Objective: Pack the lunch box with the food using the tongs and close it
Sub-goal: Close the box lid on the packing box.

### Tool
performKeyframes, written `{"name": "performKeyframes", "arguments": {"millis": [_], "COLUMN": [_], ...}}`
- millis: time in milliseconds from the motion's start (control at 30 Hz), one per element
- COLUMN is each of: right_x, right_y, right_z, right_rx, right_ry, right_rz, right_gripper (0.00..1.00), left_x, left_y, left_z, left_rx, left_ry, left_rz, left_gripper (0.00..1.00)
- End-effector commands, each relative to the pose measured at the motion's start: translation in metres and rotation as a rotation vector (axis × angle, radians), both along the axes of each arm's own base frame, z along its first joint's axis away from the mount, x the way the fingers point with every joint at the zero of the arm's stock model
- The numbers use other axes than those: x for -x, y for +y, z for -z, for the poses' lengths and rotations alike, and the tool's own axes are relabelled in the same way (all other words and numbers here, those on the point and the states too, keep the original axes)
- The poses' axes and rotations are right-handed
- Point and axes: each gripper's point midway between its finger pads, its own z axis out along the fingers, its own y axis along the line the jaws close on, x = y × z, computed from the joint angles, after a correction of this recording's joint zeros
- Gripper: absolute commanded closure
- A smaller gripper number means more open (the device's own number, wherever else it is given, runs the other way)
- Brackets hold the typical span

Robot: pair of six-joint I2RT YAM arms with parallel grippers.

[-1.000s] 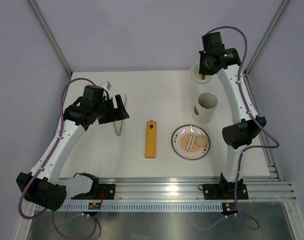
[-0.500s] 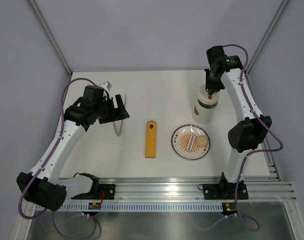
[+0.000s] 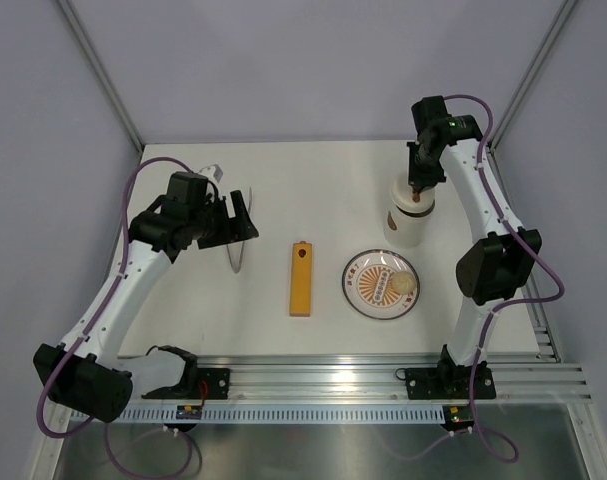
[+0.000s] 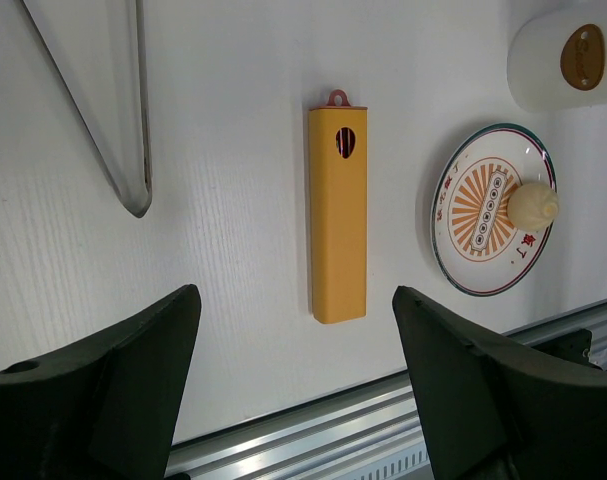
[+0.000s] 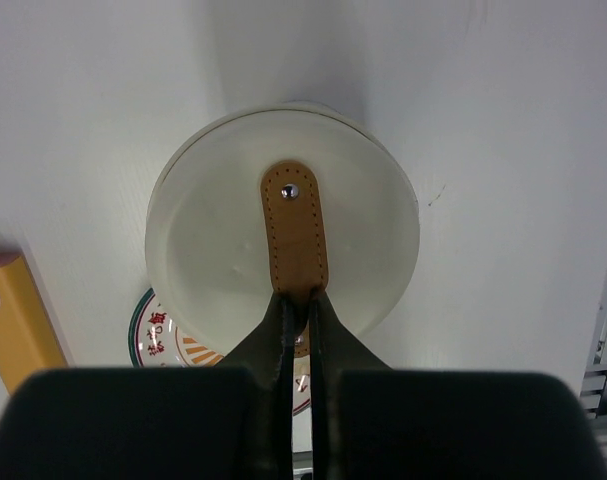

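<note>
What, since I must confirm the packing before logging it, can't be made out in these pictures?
- Contents of the lunch box: hidden in every view by the lid.
- Seating of the lid: the right wrist view looks straight down, and the top view is too small.
- Far ends of the tongs: cut off by the left wrist view's top edge.
- Most of the plate: hidden behind the lunch box in the right wrist view.

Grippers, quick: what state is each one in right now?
Left gripper: open, holding nothing.
Right gripper: closed on the brown leather tab of the round white lid.
</note>
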Motion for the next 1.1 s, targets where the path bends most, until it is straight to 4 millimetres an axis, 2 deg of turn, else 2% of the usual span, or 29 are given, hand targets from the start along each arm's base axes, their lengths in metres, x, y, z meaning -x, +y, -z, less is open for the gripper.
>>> {"name": "performKeyframes", "arguments": {"millis": [0,333,1067], "right_x": [-0.005,0.0,-0.003], "right_y": [-0.007,-0.019,-0.016], "right_z": [-0.017,-0.016,0.024], "right_rx": [0.016,0.08,0.09], "right_ry": [-0.063,-0.047,0.045], "right_rz": [0.005,0.019,-0.007], "right_gripper": [1.0,1.0,1.0], "left_x": [-0.007,-0.01,-0.011], "left_y": [-0.003,-0.009,-0.009], "left_z": [-0.006,-0.003,0.002], "left_rx": [0.018,0.037,0.029], "left_ry": [-0.038,-0.029,-0.018], "left_rz": [0.007,0.025,0.026], "left_gripper": [0.19,0.19,0.19]}}
